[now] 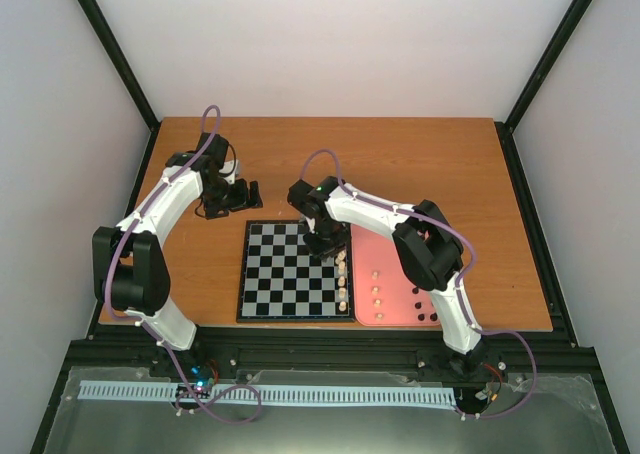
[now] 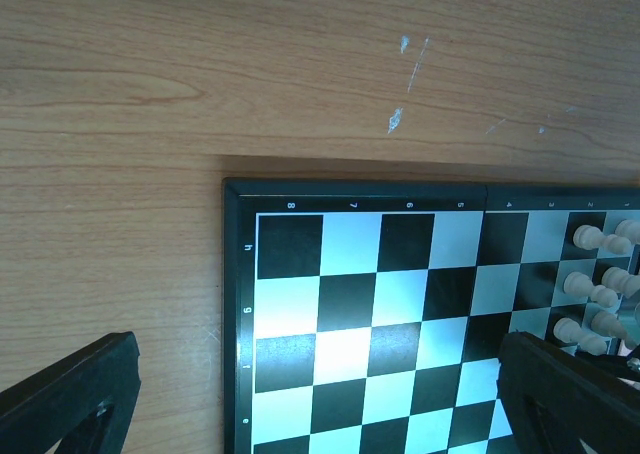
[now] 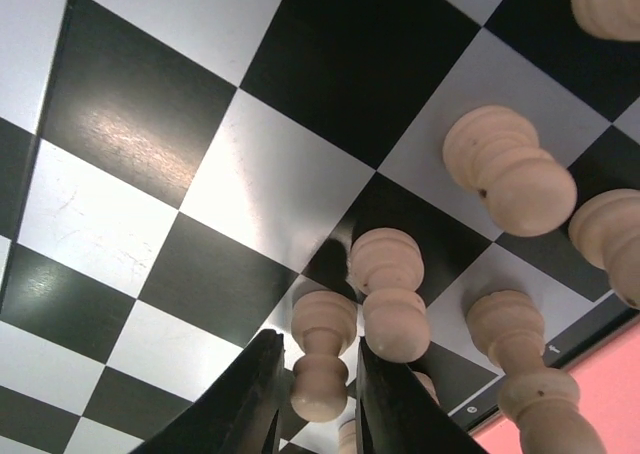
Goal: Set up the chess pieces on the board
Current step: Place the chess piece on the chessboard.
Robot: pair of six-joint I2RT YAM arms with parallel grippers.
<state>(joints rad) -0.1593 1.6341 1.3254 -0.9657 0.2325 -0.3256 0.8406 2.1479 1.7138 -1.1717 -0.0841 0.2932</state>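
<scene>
The checkered board [image 1: 290, 274] lies at the table's front edge, a little left of the middle. Several cream chess pieces [image 1: 342, 274] stand along its right edge; they also show in the left wrist view [image 2: 598, 274]. My right gripper [image 1: 325, 249] is low over the board's far right part. In the right wrist view its fingers [image 3: 250, 404] close narrowly round a cream piece [image 3: 322, 359] that stands on a white square of the board [image 3: 130, 124], with other cream pieces [image 3: 510, 169] beside it. My left gripper [image 1: 240, 196] is open and empty beyond the board's far left corner [image 2: 300, 274].
A pink tray [image 1: 400, 264] lies against the board's right side. It holds a few cream pieces [image 1: 377, 289] and black pieces [image 1: 420, 304]. Black frame posts and white walls surround the wooden table [image 1: 400, 164].
</scene>
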